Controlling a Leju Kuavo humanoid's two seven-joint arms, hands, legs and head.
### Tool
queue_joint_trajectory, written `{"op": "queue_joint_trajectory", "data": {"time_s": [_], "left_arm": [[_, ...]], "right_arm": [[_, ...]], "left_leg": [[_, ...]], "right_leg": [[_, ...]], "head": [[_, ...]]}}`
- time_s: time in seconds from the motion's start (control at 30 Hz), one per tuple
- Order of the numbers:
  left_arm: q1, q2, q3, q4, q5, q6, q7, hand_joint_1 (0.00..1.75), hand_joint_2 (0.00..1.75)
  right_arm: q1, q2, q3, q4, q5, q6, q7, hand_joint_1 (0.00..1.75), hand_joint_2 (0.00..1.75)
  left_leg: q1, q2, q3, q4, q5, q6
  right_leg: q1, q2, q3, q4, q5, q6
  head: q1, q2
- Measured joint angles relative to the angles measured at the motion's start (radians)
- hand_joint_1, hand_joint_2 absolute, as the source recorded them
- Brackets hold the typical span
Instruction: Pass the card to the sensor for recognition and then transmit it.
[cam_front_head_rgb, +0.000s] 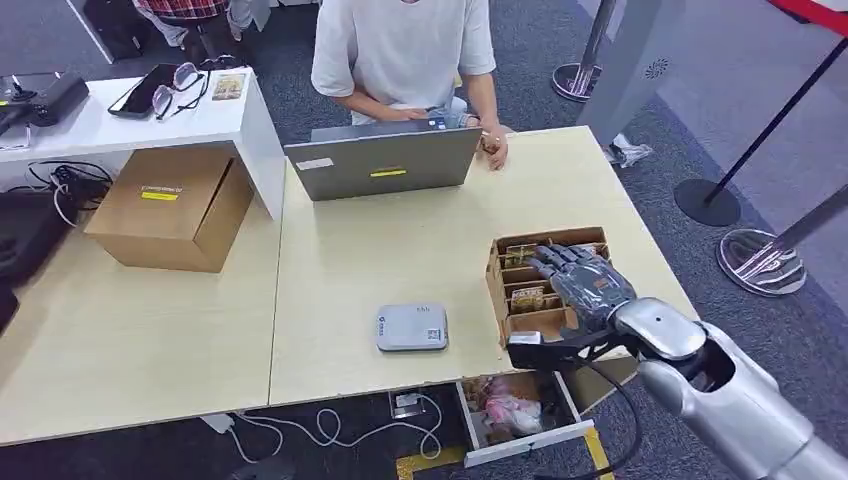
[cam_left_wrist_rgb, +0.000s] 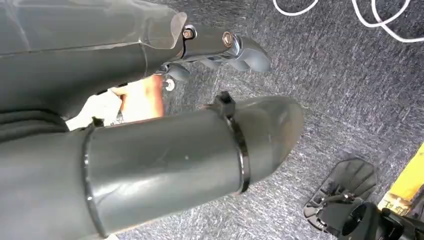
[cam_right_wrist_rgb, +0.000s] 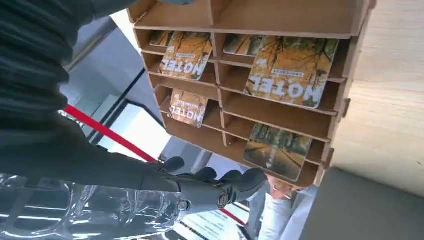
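Note:
A wooden card rack stands at the table's right side, its slots holding several hotel cards. My right hand hovers just over the rack with fingers spread and nothing in them. In the right wrist view the dark fingers stretch out beside the rack, apart from the cards. The grey card sensor lies flat on the table to the left of the rack. My left hand hangs over the carpet floor, thumb and fingers apart, holding nothing.
A person sits behind a grey laptop at the table's far edge. A cardboard box and a white shelf sit at the left. An open drawer sticks out below the table's front edge.

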Motion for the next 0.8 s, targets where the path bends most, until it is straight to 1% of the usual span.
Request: {"op": "queue_joint_trajectory", "data": {"time_s": [0.2, 0.47, 0.57, 0.67, 0.8], "left_arm": [[-0.008, -0.004, 0.003, 0.000, -0.001, 0.002, 0.000, 0.00, 0.00], [-0.009, -0.008, 0.014, 0.000, -0.001, 0.005, 0.000, 0.00, 0.00], [-0.010, -0.009, 0.016, 0.000, -0.001, 0.005, 0.000, 0.00, 0.00], [-0.010, -0.010, 0.018, 0.000, -0.002, 0.005, 0.000, 0.00, 0.00], [-0.010, -0.010, 0.023, 0.000, -0.004, 0.005, 0.000, 0.00, 0.00]], "right_arm": [[-0.016, 0.007, 0.015, 0.032, 0.004, -0.003, -0.008, 0.07, 1.75], [-0.043, 0.020, 0.038, 0.066, 0.009, -0.007, -0.022, 0.07, 1.75], [-0.052, 0.025, 0.042, 0.078, 0.011, -0.008, -0.026, 0.12, 1.75], [-0.061, 0.029, 0.050, 0.088, 0.011, -0.013, -0.028, 0.28, 1.75], [-0.070, 0.036, 0.067, 0.100, 0.011, -0.017, -0.031, 0.30, 1.75]], "left_leg": [[0.000, 0.000, 0.000, 0.000, 0.000, 0.000], [0.000, 0.000, 0.000, 0.000, 0.000, 0.000], [0.000, 0.000, -0.001, 0.000, 0.000, 0.000], [0.000, 0.000, -0.001, 0.000, 0.000, 0.000], [0.000, 0.000, -0.001, 0.000, 0.000, 0.000]], "right_leg": [[0.000, 0.000, 0.000, 0.000, 0.000, 0.000], [0.000, 0.000, 0.000, 0.000, 0.000, 0.000], [0.000, 0.000, 0.000, 0.000, 0.000, 0.000], [0.000, 0.000, 0.000, 0.000, 0.000, 0.000], [0.000, 0.000, 0.000, 0.000, 0.000, 0.000]], "head": [[0.000, 0.000], [0.000, 0.000], [0.000, 0.000], [0.000, 0.000], [0.000, 0.000]]}}
